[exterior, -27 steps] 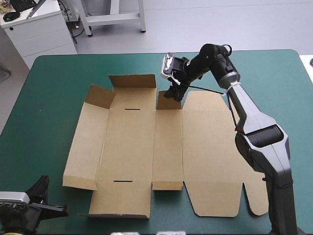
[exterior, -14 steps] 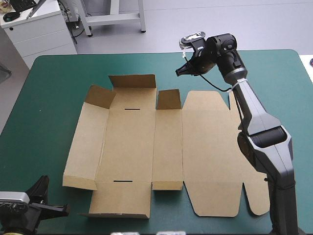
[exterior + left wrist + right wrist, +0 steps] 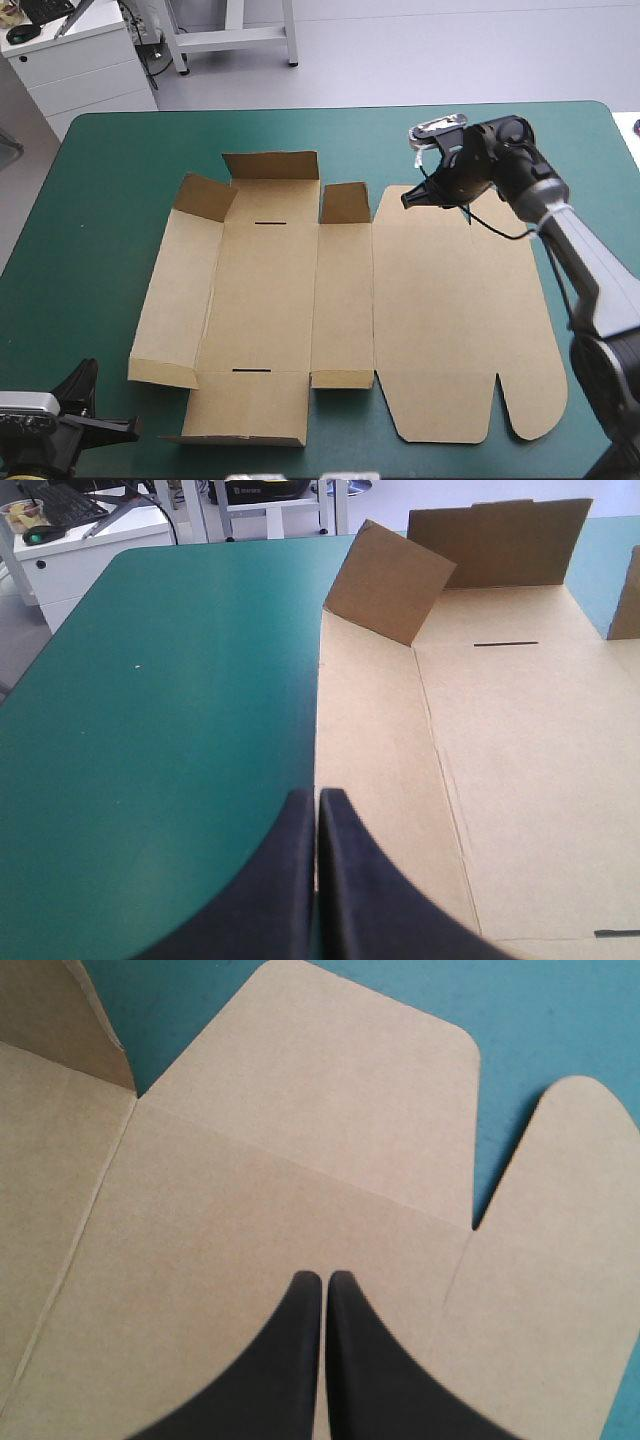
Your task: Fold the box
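Both jaws closed (right over the box (image 3: 270,300)).

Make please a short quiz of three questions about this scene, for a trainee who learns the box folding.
1. True or false: the right pincer grips a flap of the box.
2. Where is the left pincer? A. Over the middle of the box. B. Near the near left corner of the table, off the box. C. At the table's far edge.
3. Fill in the missing word: the fingers of both pincers are ___.
Key: 1 false, it is shut with nothing between its fingers; 2 B; 3 shut.
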You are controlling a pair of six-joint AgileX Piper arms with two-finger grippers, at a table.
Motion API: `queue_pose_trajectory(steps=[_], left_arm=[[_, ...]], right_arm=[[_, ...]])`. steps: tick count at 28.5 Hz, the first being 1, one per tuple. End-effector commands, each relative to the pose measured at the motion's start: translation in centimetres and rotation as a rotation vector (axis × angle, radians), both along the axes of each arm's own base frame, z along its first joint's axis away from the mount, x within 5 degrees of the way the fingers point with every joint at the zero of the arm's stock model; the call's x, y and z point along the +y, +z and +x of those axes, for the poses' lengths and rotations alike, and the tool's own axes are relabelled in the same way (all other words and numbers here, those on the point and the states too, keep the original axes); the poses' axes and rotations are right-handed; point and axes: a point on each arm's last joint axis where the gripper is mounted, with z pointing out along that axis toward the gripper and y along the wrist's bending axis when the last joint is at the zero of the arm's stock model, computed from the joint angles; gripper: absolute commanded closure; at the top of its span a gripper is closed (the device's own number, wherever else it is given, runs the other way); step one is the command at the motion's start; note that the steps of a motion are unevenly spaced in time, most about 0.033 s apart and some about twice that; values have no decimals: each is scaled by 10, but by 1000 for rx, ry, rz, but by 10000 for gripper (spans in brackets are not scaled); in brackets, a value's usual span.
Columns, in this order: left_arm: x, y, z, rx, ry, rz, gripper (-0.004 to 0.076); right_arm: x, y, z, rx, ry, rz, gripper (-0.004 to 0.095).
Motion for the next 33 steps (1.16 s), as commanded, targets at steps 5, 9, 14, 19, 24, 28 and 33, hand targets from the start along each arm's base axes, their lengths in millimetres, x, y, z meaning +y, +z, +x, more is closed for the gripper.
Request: queue_pose_trajectory(steps=[5,9,14,19,24,28,33], left_arm=[[0,14,-4,-117,9,-9,533],[0,14,-4,-115,10,-13,339],[0,14,-4,-115,10,-15,237],[-1,15,-4,-119,-2,-43,237],[-5,26,-2,-69,-33,-90,237],[-5,40,15,59,-30,-79,237],[-4,52,59,274,-24,-80,237]], right_arm=[[-42,12,-90,-231,-63,62,909],[-52,-6,-129,-236,-63,66,909],[-63,-20,-172,-271,-71,86,909],[-72,-20,-210,-346,-77,138,909],[-78,-20,-239,-390,-74,176,909],[-82,-21,-259,-429,-72,196,909],[-85,-27,-279,-446,-64,238,909]])
